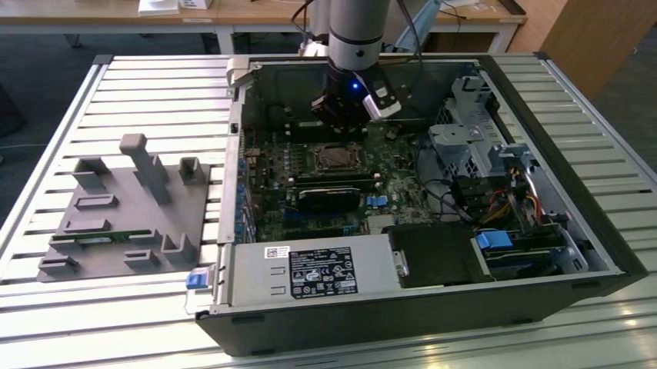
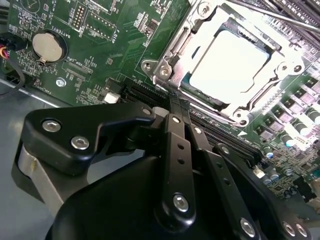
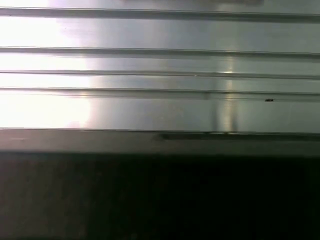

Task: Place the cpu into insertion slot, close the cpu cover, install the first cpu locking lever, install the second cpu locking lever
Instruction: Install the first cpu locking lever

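Your gripper (image 1: 344, 115) hangs inside the open computer case (image 1: 575, 231), just above the green circuit board (image 1: 405, 196) and a little behind the socket as the exterior view has it. In the second wrist view the gripper (image 2: 172, 107) has its black fingers (image 2: 177, 145) drawn together into a narrow point with nothing between them, so read it as clenched and empty. That point sits just beside the near corner of the socket, close to the metal frame, though you cannot tell whether it touches. The chip (image 2: 232, 65) already lies in the insertion slot (image 2: 187, 82), its pale silver top facing up and framed on all sides. The cover (image 2: 167, 52) lies down flat around the chip, with the chip showing through its square window. A thin metal lever (image 2: 272, 15) runs along the far side of the socket; whether it is latched is not clear. In the exterior view the chip (image 1: 335, 157) shows as a small square in the middle of the board, with a black card (image 1: 331, 201) lying just in front of it. A round silver coin battery (image 2: 48, 47) sits on the board well apart from the socket. The case rests on a ribbed metal table (image 1: 61, 123), and a grey holder with upright pegs (image 1: 123, 219) stands on the table at the exterior view's left. The first wrist view shows ribbed metal strips (image 3: 160, 75) above a dark band.
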### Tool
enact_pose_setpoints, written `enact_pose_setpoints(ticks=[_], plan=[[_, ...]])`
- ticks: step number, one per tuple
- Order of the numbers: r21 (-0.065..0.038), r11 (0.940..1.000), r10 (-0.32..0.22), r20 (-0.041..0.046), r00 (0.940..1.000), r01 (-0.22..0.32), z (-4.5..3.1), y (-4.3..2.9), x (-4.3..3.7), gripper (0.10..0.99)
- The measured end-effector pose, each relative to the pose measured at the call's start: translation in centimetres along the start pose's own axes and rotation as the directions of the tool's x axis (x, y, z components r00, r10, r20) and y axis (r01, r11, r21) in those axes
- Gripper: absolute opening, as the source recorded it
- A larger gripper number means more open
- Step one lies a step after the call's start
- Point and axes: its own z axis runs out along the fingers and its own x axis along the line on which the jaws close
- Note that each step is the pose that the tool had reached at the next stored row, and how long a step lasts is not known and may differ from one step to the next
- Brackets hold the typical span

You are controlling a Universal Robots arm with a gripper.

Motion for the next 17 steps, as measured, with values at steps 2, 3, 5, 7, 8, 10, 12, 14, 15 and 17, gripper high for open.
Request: enact_pose_setpoints(ticks=[2, 3, 5, 7, 8, 10, 12, 14, 15, 17], plan=[[0.001, 1.0000, 0.000, -0.0002, 1.0000, 0.000, 0.08, 0.00, 0.00, 0.106], [0.001, 1.0000, 0.000, -0.0005, 1.0000, 0.000, 0.11, 0.00, 0.00, 0.106], [0.001, 1.0000, 0.000, -0.0007, 1.0000, 0.000, 0.13, -0.01, 0.00, 0.106], [0.001, 1.0000, 0.000, -0.0007, 1.0000, 0.000, 0.14, -0.01, -0.01, 0.106], [0.000, 1.0000, 0.000, -0.0005, 1.0000, 0.000, 0.15, -0.01, -0.01, 0.106], [-0.001, 1.0000, 0.000, -0.0001, 1.0000, 0.000, 0.04, 0.01, -0.02, 0.106], [0.000, 1.0000, 0.000, -0.0002, 1.0000, 0.000, -0.28, 0.03, -0.02, 0.106], [0.000, 1.0000, 0.000, -0.0003, 1.0000, 0.000, -0.65, 0.05, -0.02, 0.106], [0.000, 1.0000, 0.000, -0.0004, 1.0000, 0.000, -0.86, 0.06, -0.02, 0.106], [0.000, 1.0000, 0.000, -0.0005, 1.0000, 0.000, -1.07, 0.07, -0.02, 0.106]])
